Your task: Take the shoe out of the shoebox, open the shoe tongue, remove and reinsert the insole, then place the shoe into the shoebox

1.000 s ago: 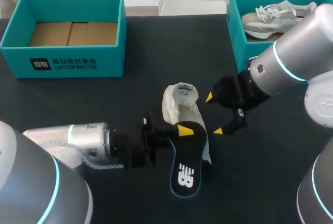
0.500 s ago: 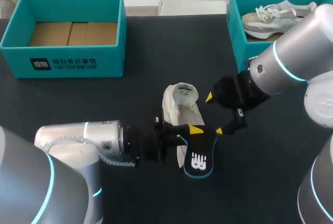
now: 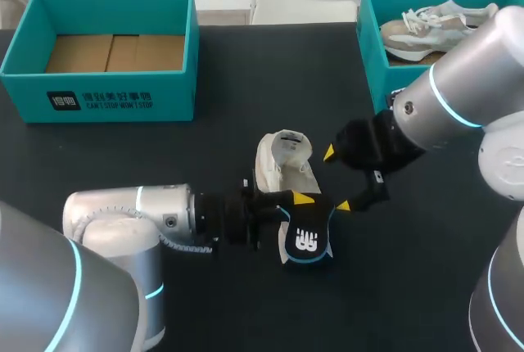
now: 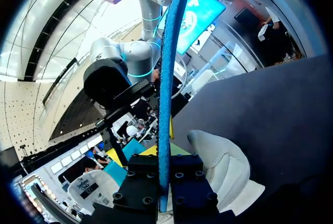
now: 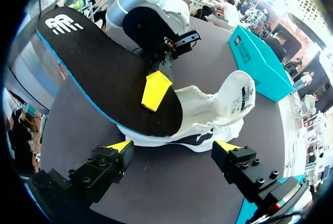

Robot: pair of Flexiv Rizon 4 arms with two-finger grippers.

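White knit shoe (image 3: 282, 168) sits mid-table. The left gripper (image 3: 301, 201), clamped on the black blue-edged foam insole (image 3: 307, 237), has lowered it toward the shoe, so reinsertion looks next. Right gripper (image 3: 336, 178) sits spread beside the shoe.

Bright even overhead light; faint shadows; sheen on right arm (image 3: 483, 57).
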